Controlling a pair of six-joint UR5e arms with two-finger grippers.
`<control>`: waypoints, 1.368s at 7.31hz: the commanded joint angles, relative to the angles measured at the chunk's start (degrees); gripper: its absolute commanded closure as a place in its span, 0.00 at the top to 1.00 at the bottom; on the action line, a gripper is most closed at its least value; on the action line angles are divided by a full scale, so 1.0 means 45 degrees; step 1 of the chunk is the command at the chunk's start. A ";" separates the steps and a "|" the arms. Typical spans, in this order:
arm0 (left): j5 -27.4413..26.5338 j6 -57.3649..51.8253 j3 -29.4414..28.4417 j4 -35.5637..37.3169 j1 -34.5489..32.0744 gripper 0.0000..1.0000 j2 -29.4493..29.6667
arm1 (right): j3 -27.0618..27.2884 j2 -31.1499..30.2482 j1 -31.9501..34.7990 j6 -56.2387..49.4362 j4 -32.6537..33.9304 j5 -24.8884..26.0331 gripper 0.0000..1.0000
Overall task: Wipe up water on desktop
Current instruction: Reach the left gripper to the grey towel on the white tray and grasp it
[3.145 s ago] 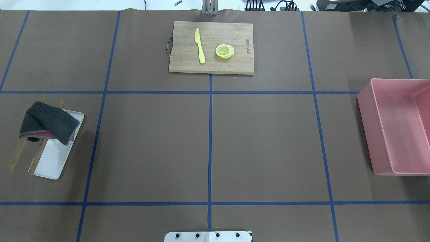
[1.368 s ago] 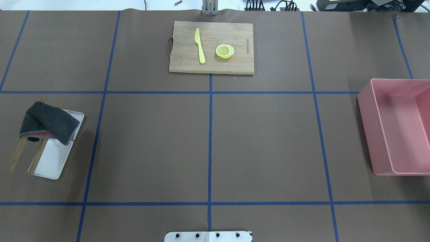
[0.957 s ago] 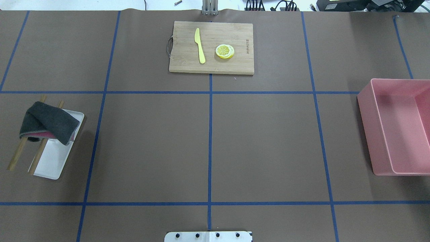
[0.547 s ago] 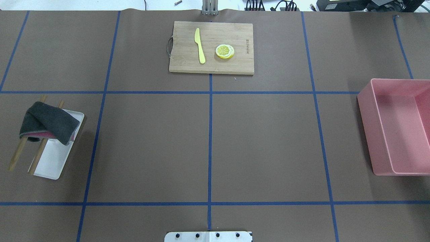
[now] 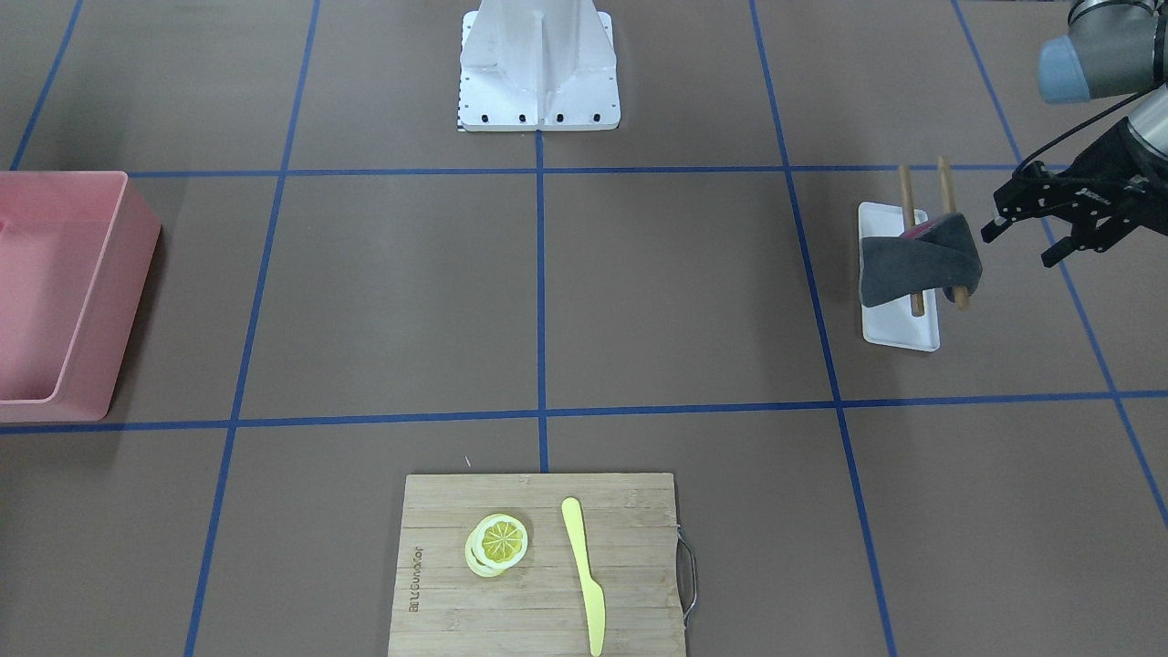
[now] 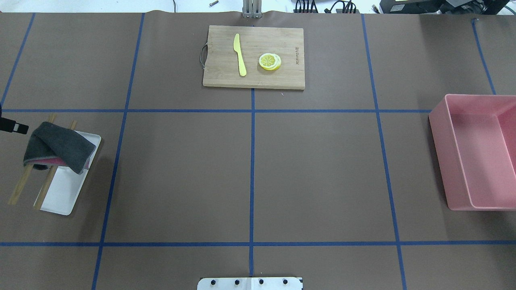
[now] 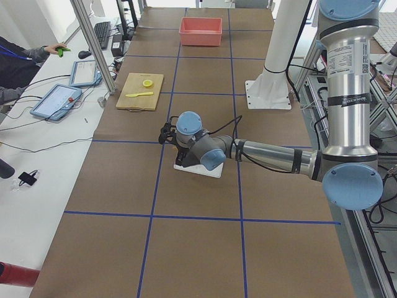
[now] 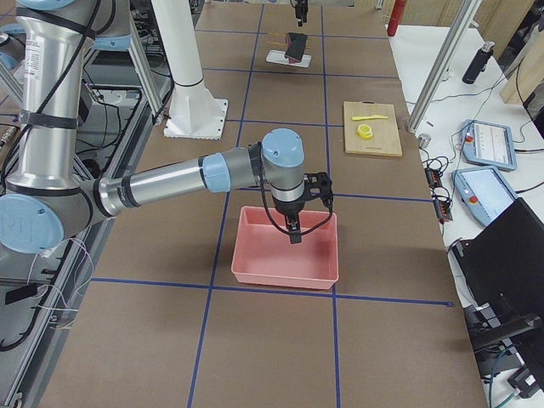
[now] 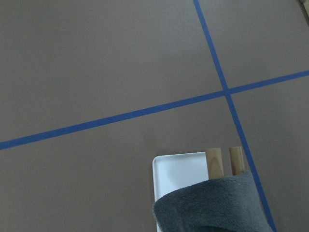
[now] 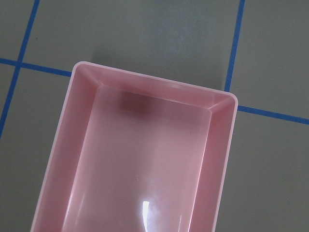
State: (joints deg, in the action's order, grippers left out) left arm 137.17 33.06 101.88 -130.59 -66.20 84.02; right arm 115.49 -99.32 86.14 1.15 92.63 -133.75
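None of the counter (image 5: pixel 693 301) looked wiped — left pincer (image 5: pixel 1017 246), spread apart, hung mid-right beside untouched cloth (image 5: pixel 920 263); right pincer (image 8: pixel 293 236) — couldn't tell.

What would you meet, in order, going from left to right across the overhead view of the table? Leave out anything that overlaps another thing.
dark grey cloth → yellow knife → lemon slices → pink bin
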 commanded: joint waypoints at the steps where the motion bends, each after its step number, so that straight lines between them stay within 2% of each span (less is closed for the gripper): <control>1: -0.0053 0.0563 -0.0003 -0.0355 0.0723 0.65 0.0118 | -0.0001 0.0000 -0.0001 -0.0021 0.0001 0.0016 1.00; 2: -0.0053 0.0564 -0.0003 -0.0356 0.0726 0.53 0.0119 | -0.0001 0.0000 -0.0001 -0.0021 0.0001 0.0035 1.00; 4: -0.0052 0.0584 -0.0080 -0.0356 0.0726 0.35 0.0293 | -0.0001 -0.0019 -0.0001 -0.0021 0.0001 0.0035 1.00; 7: -0.0053 0.0564 -0.0140 -0.0375 0.0726 0.00 0.0314 | -0.0020 -0.0039 -0.0001 -0.0021 0.0001 0.0035 1.00; 10: 0.0102 0.0759 0.0308 -0.0375 0.0629 0.00 0.0334 | 0.0193 0.0000 -0.0001 0.0056 -0.0019 -0.0003 1.00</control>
State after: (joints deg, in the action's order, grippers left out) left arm 137.17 35.97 102.27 -132.33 -63.17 85.49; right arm 115.71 -99.41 86.13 1.12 92.58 -133.67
